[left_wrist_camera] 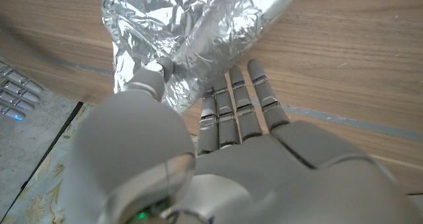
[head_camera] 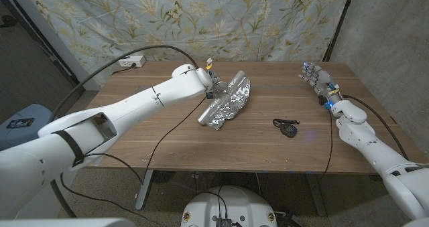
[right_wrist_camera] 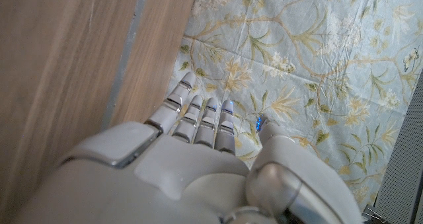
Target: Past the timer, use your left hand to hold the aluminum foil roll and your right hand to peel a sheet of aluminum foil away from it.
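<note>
Where floral cloth (head_camera: pixel 201 19) hangs, wooden table (head_camera: pixel 167 140) under foil (head_camera: pixel 226 101).

Bare table (head_camera: pixel 154 130) around the foil (head_camera: pixel 226 101) — timer (head_camera: pixel 287 128) just right.

Arms glossy white shells w/ black joint bands, black cable along each. Left hand (left_wrist_camera: pixel 225 151) & right hand (right_wrist_camera: pixel 198 158): pale grey, segmented fingers w/ dark seams. Blue LED by right wrist.

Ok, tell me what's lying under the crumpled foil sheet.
Bare wooden table shows around the crumpled foil sheet, with the left hand at its far end. The foil roll itself can be made out along one side; the crinkled sheet covers whatever lies beneath.
</note>
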